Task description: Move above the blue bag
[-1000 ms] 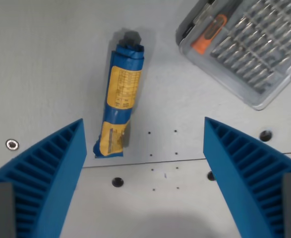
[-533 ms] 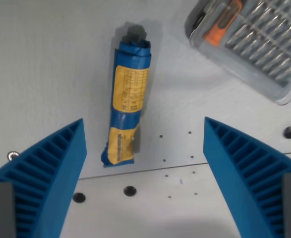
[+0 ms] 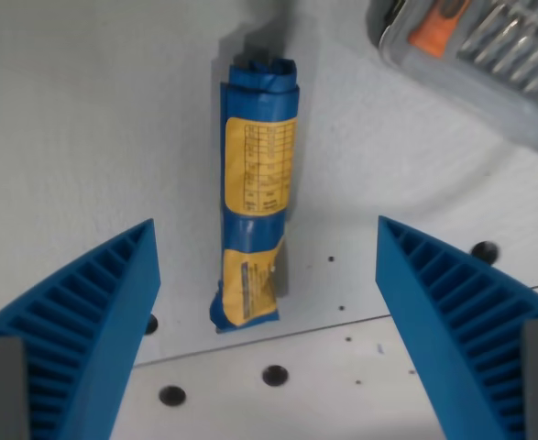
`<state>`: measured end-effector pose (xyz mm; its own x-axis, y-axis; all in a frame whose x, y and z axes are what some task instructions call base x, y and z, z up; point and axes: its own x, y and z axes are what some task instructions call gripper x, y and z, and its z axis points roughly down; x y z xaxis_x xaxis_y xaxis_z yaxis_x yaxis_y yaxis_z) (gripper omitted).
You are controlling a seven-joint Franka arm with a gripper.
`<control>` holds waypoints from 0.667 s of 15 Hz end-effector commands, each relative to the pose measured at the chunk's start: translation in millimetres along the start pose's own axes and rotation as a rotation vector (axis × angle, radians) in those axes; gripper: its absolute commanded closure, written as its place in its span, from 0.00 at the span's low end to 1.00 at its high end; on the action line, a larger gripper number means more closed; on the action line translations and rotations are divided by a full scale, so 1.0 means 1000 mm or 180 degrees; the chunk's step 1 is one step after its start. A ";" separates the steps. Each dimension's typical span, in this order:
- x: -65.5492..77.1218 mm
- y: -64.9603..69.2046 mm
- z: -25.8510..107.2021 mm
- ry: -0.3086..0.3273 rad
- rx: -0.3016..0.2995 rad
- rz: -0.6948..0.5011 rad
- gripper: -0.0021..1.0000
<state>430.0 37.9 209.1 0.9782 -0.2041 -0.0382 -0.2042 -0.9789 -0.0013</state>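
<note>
Blue bag [image 3: 258, 192], rolled into a tube with a yellow printed label, lies flat on the grey table [image 3: 85, 119], long axis running near-to-far, slightly left of centre in the wrist view. Gripper [image 3: 267, 330] sits over its near end, jaws wide, nothing held; left finger [image 3: 76, 339] and right finger [image 3: 461, 339] stand well apart from the bag on either side. Step in hand, by my read: the approach, hovering, not centred yet. Next move likely calls for a short shift to the far side and a touch left so the bag's middle falls between the fingers; no descent or closing needed for this task. Screwdriver bit case [image 3: 488, 55], clear lid, orange-handled driver inside, sits far right, partly cut off. Count: one bag, one bit case, one gripper with two fingers, several table holes.
</note>
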 end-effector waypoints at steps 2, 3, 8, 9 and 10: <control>-0.009 -0.007 0.019 0.0246 0.0094 0.0470 0.00; -0.010 -0.007 0.025 0.0241 0.0096 0.0495 0.00; -0.017 -0.011 0.047 0.0239 0.0128 0.0571 0.00; -0.019 -0.012 0.050 0.0235 0.0130 0.0576 0.00; -0.020 -0.012 0.053 0.0234 0.0135 0.0586 0.00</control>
<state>415.8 49.9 159.5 0.9548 -0.2940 -0.0433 -0.2941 -0.9558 0.0045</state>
